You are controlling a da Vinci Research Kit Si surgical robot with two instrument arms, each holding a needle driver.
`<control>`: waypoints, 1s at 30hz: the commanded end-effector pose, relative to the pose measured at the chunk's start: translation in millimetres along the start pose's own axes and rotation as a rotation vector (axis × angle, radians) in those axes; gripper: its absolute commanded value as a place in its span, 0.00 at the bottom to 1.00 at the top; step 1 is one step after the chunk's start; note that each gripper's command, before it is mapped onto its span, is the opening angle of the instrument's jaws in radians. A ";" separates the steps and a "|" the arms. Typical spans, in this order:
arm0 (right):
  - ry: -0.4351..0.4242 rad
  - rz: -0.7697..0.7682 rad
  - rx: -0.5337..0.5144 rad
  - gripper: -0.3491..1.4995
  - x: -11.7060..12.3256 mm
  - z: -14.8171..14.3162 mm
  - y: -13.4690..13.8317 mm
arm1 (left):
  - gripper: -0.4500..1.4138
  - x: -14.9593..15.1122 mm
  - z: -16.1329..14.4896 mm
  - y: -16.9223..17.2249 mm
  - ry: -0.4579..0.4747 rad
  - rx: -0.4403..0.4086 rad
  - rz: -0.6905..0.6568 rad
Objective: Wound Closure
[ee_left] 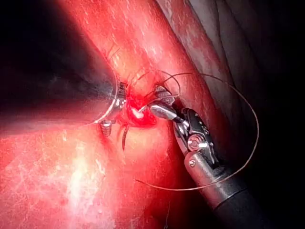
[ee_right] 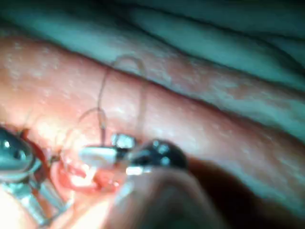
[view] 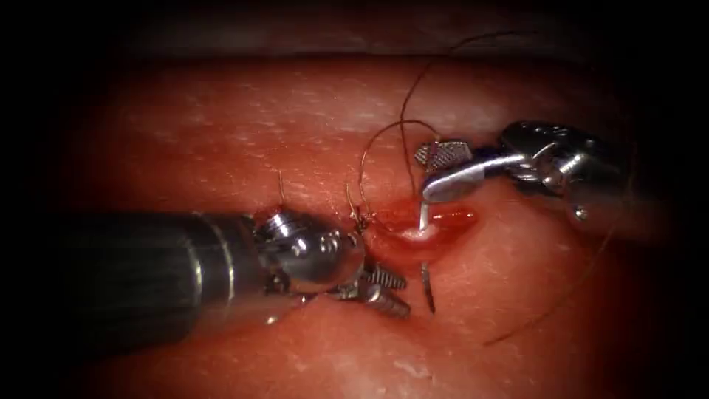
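Needle sitting in the cut, both tools right on it

The tissue (view: 221,125) is wet, pale-flecked and glossy, with red fluid (view: 450,218) pooled in the cut (view: 421,233). The right tool (view: 442,171) has its jaws spread, lower one touching the needle (view: 423,216), which passes under the tissue and pokes out below. The left tool (view: 384,290) has jaws slightly parted, holding nothing. Thread (view: 402,125) loops above.

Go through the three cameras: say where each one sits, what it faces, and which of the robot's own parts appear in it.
Endoscope: above and in front of the cut; left tool and right tool, both open, holding nothing.
Left wrist: along the left shaft toward the cut; the right tool shows too.
Right wrist: along its shaft at the right tool; the left tool appears beside it.
All share the cut; endoscope and left wrist share the needle in the tissue, and the thread.
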 end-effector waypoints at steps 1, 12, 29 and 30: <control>-0.015 -0.015 -0.035 0.98 -0.6 1.0 1.0 | 0.33 0.2 0.6 -0.3 -0.001 0.000 0.045; -0.046 -0.016 -0.009 0.97 -1.3 -0.4 1.4 | 0.41 2.7 -2.3 1.5 0.058 0.064 0.392; -0.051 -0.018 -0.007 0.94 -1.5 -1.0 1.5 | 0.15 3.8 1.0 -0.1 0.135 0.113 0.451; -0.051 -0.018 -0.007 0.94 -1.5 -1.0 1.5 | 0.05 3.7 0.9 -0.1 0.141 0.112 0.451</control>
